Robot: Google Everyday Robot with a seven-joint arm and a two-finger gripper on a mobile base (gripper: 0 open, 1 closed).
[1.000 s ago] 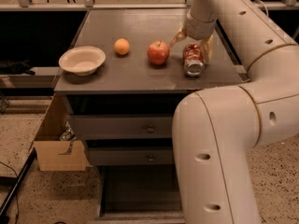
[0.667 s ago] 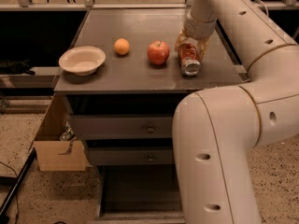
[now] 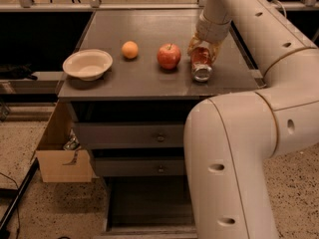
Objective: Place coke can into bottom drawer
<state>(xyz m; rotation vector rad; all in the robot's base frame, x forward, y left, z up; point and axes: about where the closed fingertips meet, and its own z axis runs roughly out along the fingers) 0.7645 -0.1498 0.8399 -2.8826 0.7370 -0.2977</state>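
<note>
Drawer: dark grey-brown wooden bottom drawer (image 3: 149, 203) open at 6 o'clock, no can inside.
Can: small red-and-white metal coke can (image 3: 202, 66) on the counter, 3 o'clock of the red apple (image 3: 169, 56).
Arm: my gripper (image 3: 203, 51) is over the can's far end; I cannot tell whether it pinches.
Left, I judge: lift, carry, release.

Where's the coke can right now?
In the camera view, the coke can sits on the cabinet top, toward its right side, just right of the red apple. The gripper is right over it.
</note>
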